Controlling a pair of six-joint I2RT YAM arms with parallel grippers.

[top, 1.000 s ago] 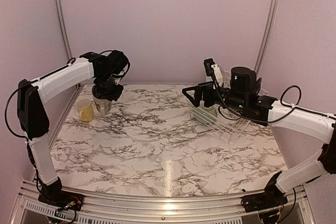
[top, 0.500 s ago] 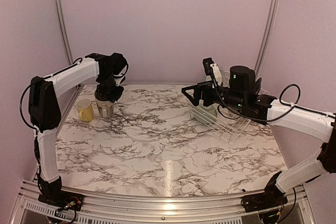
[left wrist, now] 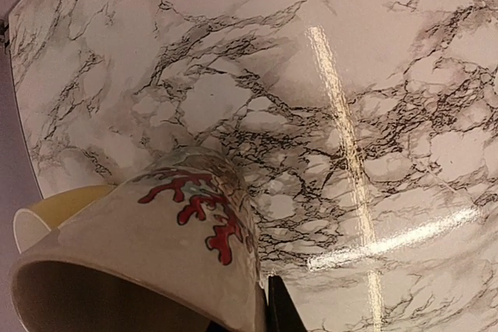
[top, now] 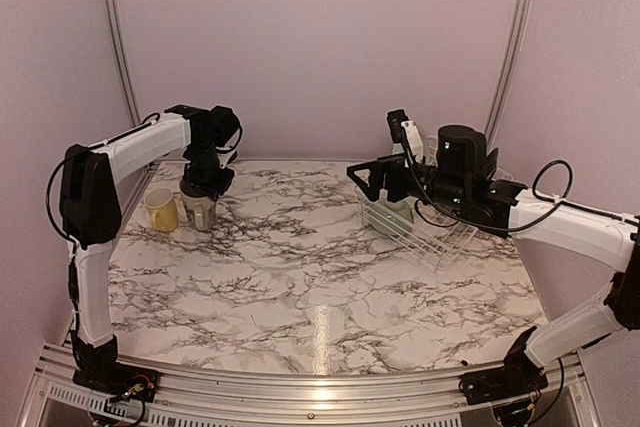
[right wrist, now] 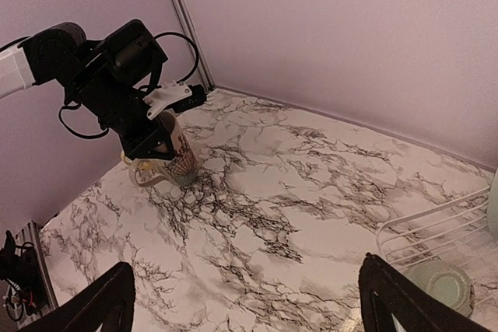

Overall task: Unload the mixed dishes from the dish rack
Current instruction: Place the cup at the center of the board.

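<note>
I get soft, even light from above. Glare streaks the table (left wrist: 412, 75); the near mug (left wrist: 156, 262) looks slightly blurred, I think.

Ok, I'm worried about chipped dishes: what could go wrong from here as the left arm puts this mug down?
1. The left claw grips the cream mug at its top, right beside the yellow mug. Letting go or pulling away could knock the two together or tip one.
2. The right claw hangs open at the near end of the dish rack. Reaching in could snag a finger on the wires.
</note>
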